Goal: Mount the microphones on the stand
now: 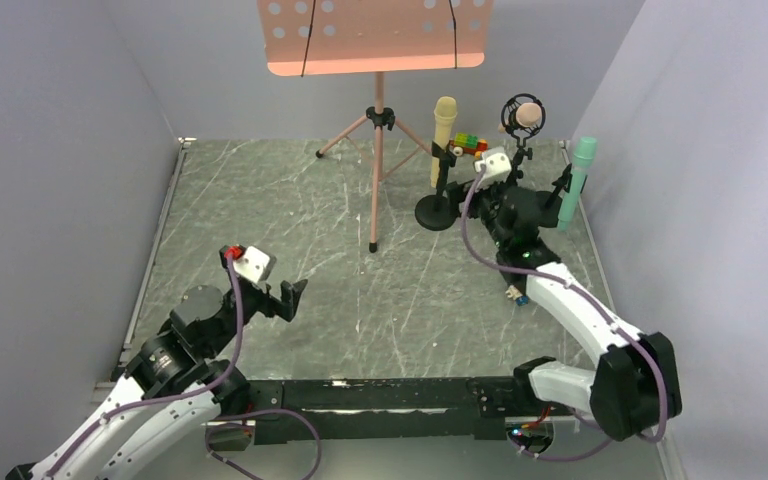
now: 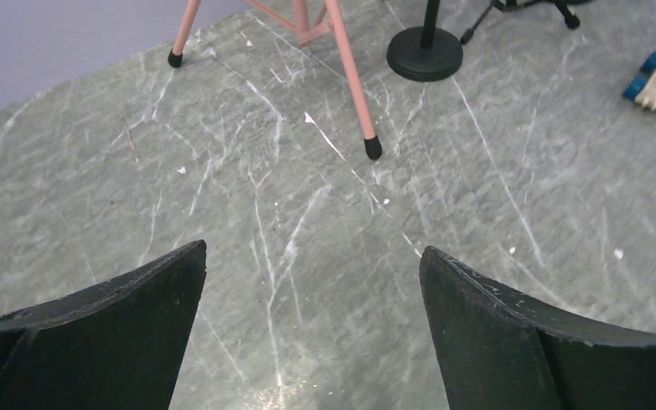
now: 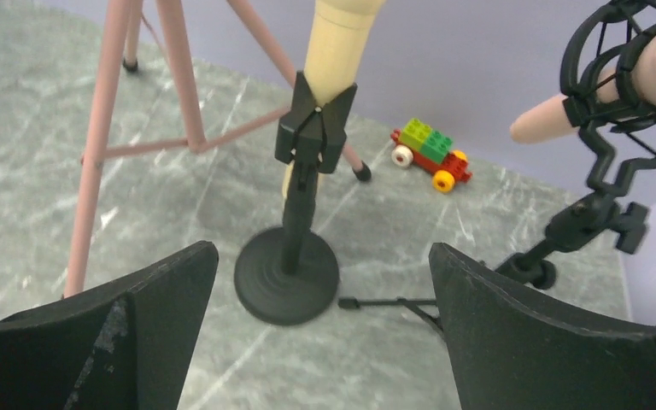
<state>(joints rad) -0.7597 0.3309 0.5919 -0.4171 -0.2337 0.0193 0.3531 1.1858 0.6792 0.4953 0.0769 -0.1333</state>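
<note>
**Task state, three views.** The pale yellow microphone [image 1: 444, 122] stands upright, gripped by the black clip [image 3: 316, 128] of the round-base stand [image 3: 286, 278]. The salmon pink microphone [image 1: 527, 118] lies in a black shock mount [image 3: 606, 51] on a tripod stand just beside it. The teal green microphone [image 1: 581, 175] stands upright by the right wall. A dark holder seems to grip its lower end, but the arm partly hides that mount.

We judge the task done or nearly so, with only the teal seat unconfirmed. No microphone lies on the counter [image 1: 290, 220].

The right tool [image 3: 322, 248] faces the yellow microphone's stand with its fingers apart and empty. The left tool [image 2: 312, 248] hovers over bare counter, well apart from the stands, also spread and empty.
</note>
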